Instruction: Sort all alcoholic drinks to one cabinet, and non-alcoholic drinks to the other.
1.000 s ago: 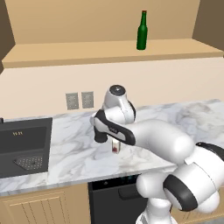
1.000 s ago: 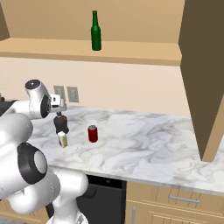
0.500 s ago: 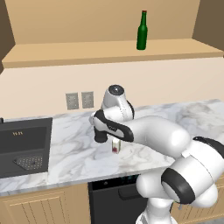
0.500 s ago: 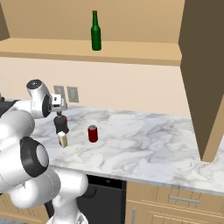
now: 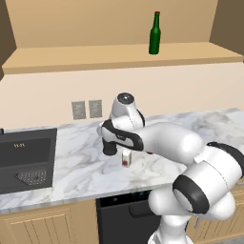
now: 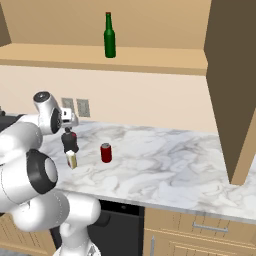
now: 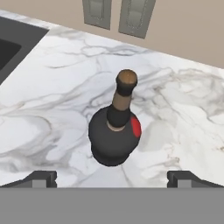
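Arm [image 5: 167, 140]: glossy white shells, rounded, fat tube segments. Dark grey/black bands at joints, e.g. black ring w/ thin pale line at wrist and a wide black collar on big lower segment. Round grey cap w/ dark centre on top of the wrist joint. Small white block w/ dark marks on the hand in right base view. Gripper [image 7: 112, 178]: two small dark grey finger tips, squared, matte. No cables or screws discernible.

Two bottles [image 6: 109, 35] (one can [image 6: 105, 152], one carton [image 6: 71, 159])
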Robot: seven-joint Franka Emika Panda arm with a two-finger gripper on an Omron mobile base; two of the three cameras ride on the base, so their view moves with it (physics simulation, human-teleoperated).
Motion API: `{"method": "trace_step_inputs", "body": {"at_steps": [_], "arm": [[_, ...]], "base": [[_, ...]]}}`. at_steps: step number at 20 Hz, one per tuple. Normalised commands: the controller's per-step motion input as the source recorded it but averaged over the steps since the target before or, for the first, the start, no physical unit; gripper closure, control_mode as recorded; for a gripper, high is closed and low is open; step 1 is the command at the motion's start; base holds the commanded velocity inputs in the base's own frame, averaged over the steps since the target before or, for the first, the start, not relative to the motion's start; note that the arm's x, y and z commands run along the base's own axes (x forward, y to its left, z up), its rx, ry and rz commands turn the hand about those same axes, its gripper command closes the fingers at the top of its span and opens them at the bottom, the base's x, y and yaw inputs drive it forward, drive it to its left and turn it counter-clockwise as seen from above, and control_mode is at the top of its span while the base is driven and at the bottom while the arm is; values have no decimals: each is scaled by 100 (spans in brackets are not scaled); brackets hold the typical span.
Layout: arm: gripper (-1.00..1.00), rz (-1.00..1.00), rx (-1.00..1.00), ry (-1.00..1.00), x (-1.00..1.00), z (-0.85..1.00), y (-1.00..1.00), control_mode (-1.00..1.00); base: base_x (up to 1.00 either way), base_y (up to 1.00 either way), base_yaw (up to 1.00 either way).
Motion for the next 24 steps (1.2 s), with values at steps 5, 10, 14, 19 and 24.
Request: {"method": "trace_step_inputs", "body": {"at_steps": [5, 10, 14, 19, 24], "arm": [[-100, 0, 0, 1, 12, -14, 3, -100], [-100, 0, 0, 1, 15, -11, 4, -100], [-100, 0, 0, 1, 16, -8, 5, -100], [-100, 0, 0, 1, 14, -6, 4, -100], [-100, 0, 0, 0, 13, -12, 5, -100]], "base": [[0, 0, 0], [0, 0, 0], [0, 0, 0], [0, 0, 0], [0, 0, 0]]}}
